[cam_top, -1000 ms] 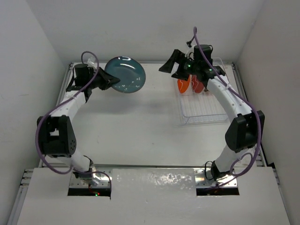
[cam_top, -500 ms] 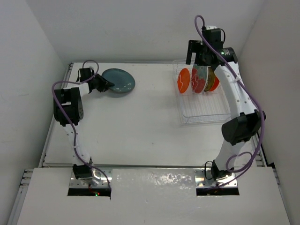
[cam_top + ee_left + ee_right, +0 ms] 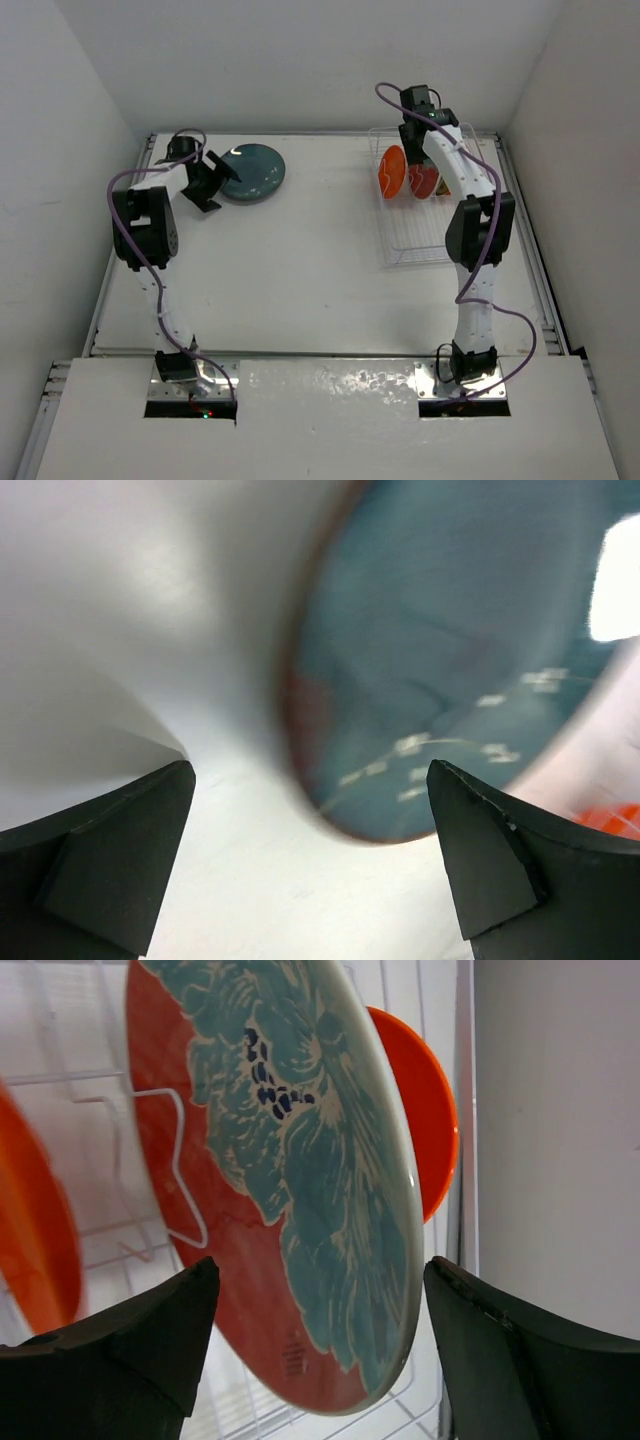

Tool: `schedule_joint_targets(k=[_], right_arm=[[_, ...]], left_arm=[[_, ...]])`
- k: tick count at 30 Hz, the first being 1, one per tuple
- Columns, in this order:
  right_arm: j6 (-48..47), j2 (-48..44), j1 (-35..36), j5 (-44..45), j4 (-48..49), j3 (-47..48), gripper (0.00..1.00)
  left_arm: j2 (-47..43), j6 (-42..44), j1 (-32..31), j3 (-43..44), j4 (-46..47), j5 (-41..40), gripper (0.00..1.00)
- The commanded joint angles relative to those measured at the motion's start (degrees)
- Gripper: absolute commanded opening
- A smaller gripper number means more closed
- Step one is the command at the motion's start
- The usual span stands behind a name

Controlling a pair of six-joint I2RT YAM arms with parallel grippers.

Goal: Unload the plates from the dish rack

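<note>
White table (image 3: 300, 270), white walls (image 3: 300, 60), teal plate (image 3: 254, 172)

My white table (image 3: 300, 270) carries two things directly. The dish rack (image 3: 425, 245) stands on its clear tray base toward the far right side. The teal plate (image 3: 255, 172) lies flat on the tabletop well to the left of the dish rack, about level with the rack's far end, facing up.

A white table (image 3: 300, 280) stands enclosed by plain white walls (image 3: 300, 60) on three sides. Metal rails (image 3: 548, 270) run along its side edges. A glossy white board (image 3: 330, 420) covers the near edge.
</note>
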Motion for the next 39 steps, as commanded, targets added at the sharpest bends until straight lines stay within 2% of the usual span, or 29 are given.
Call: schedule_joint_targets(k=[1, 4, 5, 9, 11, 12, 18, 20, 23, 27, 30, 32, 33, 34, 35, 37, 39], right_arm=[[-2.8, -1.4, -0.3, 5.2, 2.8, 2.0, 0.80], [-4.5, -1.0, -0.4, 5.8, 3.7, 2.4, 0.61], [-4.4, -1.4, -0.2, 6.1, 4.3, 1.7, 0.49], [-5.8, -7.0, 0.9, 6.7, 12.9, -7.8, 0.31], [-5.5, -8.7, 1.1, 6.8, 13.7, -10.2, 0.22], [-5.6, -9.0, 1.0, 8.0, 14.1, -10.8, 0.00], [-4.1, -12.4, 1.1, 11.4, 14.2, -12.0, 0.00], [-2.7, -13.8, 1.1, 11.5, 14.0, -11.6, 0.00], [-0.7, -16.1, 1.1, 11.1, 12.5, -8.6, 0.00], [1.6, -18.6, 1.4, 12.6, 8.4, -3.1, 0.00], [2.5, -23.0, 2.6, 14.3, 7.2, -2.7, 0.00], [2.4, -25.4, 3.7, 15.9, 6.8, -4.0, 0.00], [2.3, -26.4, 4.6, 17.0, 6.5, -4.5, 0.00], [2.4, -28.0, 4.9, 17.2, 6.0, -4.8, 0.00], [3.0, -28.6, 5.1, 16.2, 3.6, -4.7, 0.00], [6.1, -31.6, 5.2, 10.9, 1.2, -4.9, 0.00], [9.0, -35.0, 4.6, -5.8, 2.2, -8.6, 0.00]], left_arm=[[-2.6, 3.0, 0.1, 0.0, -20.9, -15.0, 1.00], [-10.7, 3.5, 0.1, -3.1, -24.4, -21.9, 1.00], [-12.6, 3.6, 0.1, -3.8, -24.5, -23.4, 1.00], [-21.5, 5.5, -0.2, -6.2, -24.0, -24.4, 1.00], [-25.5, 7.0, -0.8, -5.9, -24.1, -24.4, 1.00], [-27.9, 7.7, -1.8, -5.8, -23.7, -24.4, 1.00], [-36.9, 11.2, -6.6, -7.0, -22.5, -24.7, 1.00], [-38.8, 11.5, -10.1, -7.2, -21.9, -25.4, 1.00], [-41.0, 12.3, -11.7, -6.0, -21.6, -25.9, 1.00], [-42.7, 13.8, -12.0, -5.5, -18.8, -20.2, 1.00], [-43.8, 15.2, -12.0, -5.9, -12.9, -10.3, 1.00], [-43.7, 15.7, -12.0, -6.4, -9.4, 0.1, 1.00], [-43.3, 15.3, -12.0, -6.5, -5.5, 3.5, 1.00], [-43.3, 14.8, -12.0, -6.6, -3.4, 10.5, 1.00], [-43.4, 14.1, -12.1, -7.9, 2.6, 14.6, 1.00], [-43.3, 11.6, -12.3, -8.9, 7.9, 23.4, 1.00], [-43.1, 9.9, -12.9, -9.8, 14.5, 27.8, 1.00]])
